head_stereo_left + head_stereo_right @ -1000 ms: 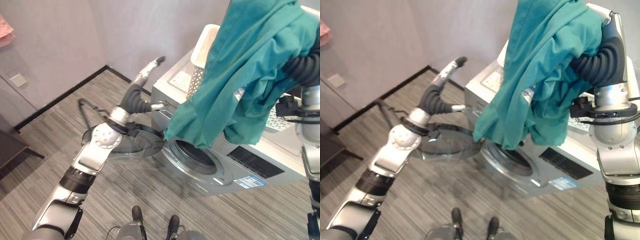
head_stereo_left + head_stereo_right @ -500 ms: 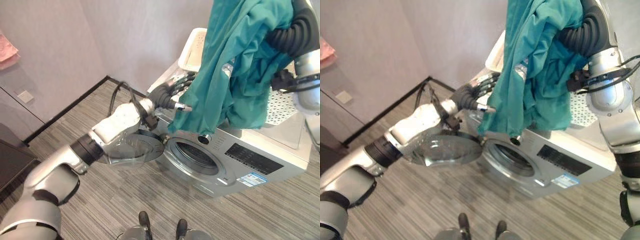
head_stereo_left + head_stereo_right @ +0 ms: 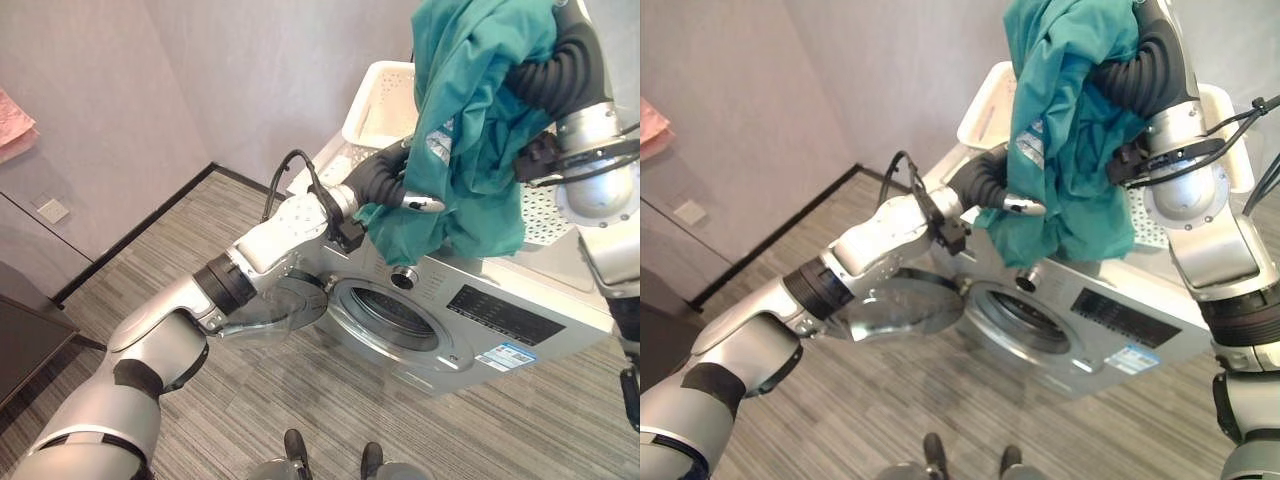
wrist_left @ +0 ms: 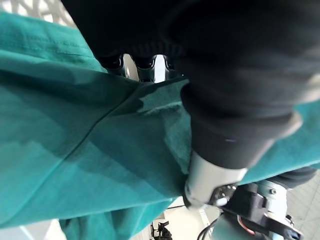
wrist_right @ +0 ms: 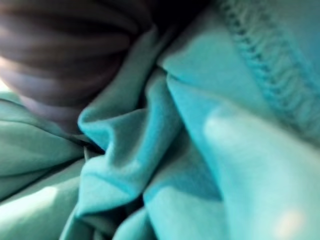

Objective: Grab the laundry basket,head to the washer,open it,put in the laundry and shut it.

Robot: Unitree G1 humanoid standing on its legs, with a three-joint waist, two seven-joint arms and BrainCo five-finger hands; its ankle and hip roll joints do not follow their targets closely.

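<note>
A teal garment [image 3: 470, 120] hangs bunched from the raised right hand [image 3: 1140, 60], whose fingers are buried in cloth, grip unclear. The left hand [image 3: 385, 185] reaches into its lower folds, fingers hidden. Below, the washer [image 3: 520, 300] stands with its door [image 3: 270, 305] swung open. A white laundry basket [image 3: 375, 100] sits on top.

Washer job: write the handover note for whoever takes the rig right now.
Right hand: raised above the washer, wrapped in the green garment; its fingers are hidden in the cloth.
Left hand: reaching into the lower part of the hanging garment; its thumb sticks out, but the fingers are hidden in the cloth and the grip is unclear.
Basket: white, standing on top of the washer.
Washer door: swung open, drum free.
Done: basket brought, door opened, garment lifted out.
Left: lower the garment into the drum, let go, shut the door.
</note>
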